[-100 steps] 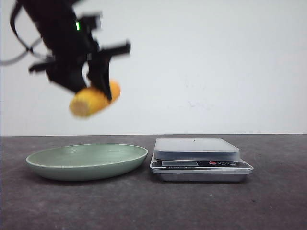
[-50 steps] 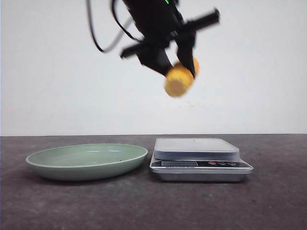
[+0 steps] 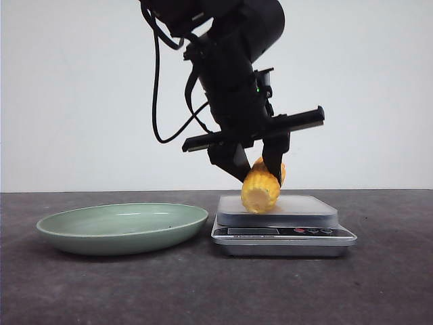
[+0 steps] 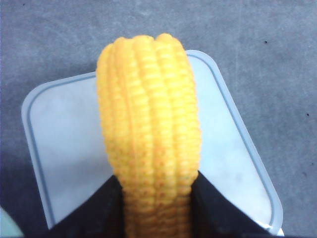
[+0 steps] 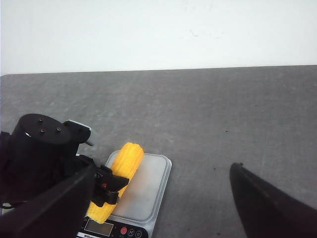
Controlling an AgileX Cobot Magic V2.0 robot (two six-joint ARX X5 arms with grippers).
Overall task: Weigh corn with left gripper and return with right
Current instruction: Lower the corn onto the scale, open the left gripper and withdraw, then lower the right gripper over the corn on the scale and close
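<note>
The corn, a short yellow cob, is tilted with its cut end facing the front. It is down at the grey platform of the kitchen scale and seems to touch it on the left side. My left gripper is shut on the corn from above. In the left wrist view the black fingers clamp the corn over the scale platform. My right gripper is open and empty, off to the right of the scale, and it sees the corn.
A shallow green plate sits on the dark table left of the scale, with nothing in it. The scale's display and buttons face the front. A white wall stands behind the table.
My left gripper has carried the corn from above the plate to the right, then down onto the scale platform. The plate and scale have not moved.
</note>
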